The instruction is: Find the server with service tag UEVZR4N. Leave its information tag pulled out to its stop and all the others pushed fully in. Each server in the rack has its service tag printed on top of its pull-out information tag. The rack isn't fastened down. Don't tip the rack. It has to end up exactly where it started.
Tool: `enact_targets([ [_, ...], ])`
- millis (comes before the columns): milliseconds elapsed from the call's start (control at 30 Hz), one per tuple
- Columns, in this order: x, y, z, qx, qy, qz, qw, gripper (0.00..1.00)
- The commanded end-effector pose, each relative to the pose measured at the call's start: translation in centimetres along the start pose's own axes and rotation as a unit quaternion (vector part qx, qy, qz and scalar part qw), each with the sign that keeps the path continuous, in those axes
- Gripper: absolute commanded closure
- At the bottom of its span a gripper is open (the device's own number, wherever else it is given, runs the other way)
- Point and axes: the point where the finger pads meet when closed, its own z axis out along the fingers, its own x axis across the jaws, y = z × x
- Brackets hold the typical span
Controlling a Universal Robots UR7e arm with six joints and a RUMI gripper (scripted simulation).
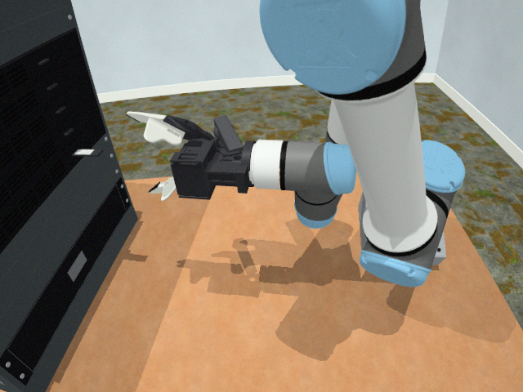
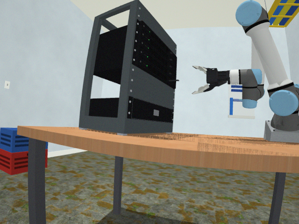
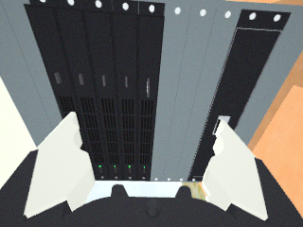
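The dark grey rack (image 1: 80, 185) (image 2: 151, 84) (image 3: 180, 71) stands upright on the table, with several black servers stacked in its upper part. The lowest server's information tag (image 1: 85, 152) (image 2: 174, 80) (image 3: 148, 87) sticks out of the front and shows a white top face; its print is too small to read. The tags above it, such as the top one (image 1: 43, 61) (image 3: 58, 78), look pushed in. My gripper (image 1: 139, 153) (image 2: 193, 80) (image 3: 149, 116) is open and empty, in front of the rack and apart from it, about level with the protruding tag.
A black unit with a grey label (image 1: 77, 266) (image 2: 156, 112) sits low in the rack, below grey blank panels. The wooden table (image 1: 359, 363) (image 2: 217, 154) carries the rack and the arm's base. A blue crate (image 2: 17, 142) on a red crate (image 2: 14, 164) stands beyond the table's left end.
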Motion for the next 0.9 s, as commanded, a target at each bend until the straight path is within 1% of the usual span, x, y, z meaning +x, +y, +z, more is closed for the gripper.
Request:
enact_targets([
  [0,0.14,0.04,-0.07,0.0,0.001,-0.001,1.0,0.0],
  [867,0.05,0.1,-0.15,0.0,-0.001,-0.004,1.0,0.0],
])
